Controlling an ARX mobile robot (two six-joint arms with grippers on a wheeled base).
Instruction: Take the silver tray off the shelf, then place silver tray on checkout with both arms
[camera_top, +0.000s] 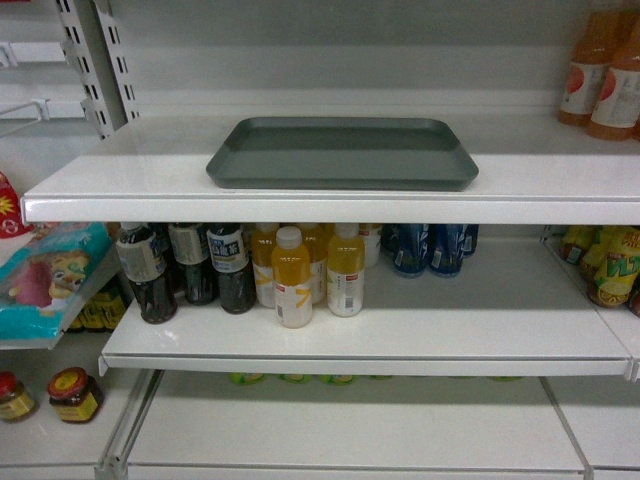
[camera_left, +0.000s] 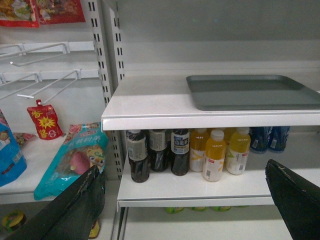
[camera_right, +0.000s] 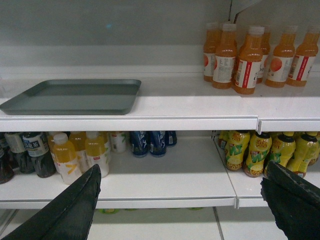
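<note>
- The left gripper has two black jaws with a matte, slightly rough surface.
- The right gripper looks the same: broad dark jaws, tapered, with small pale scuffs along the edges.

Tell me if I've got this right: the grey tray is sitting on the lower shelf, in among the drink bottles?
Not quite. The grey tray sits on the upper shelf, left of some orange drink bottles; the other drink bottles stand on the shelf below it. The head view shows this plainly.
</note>
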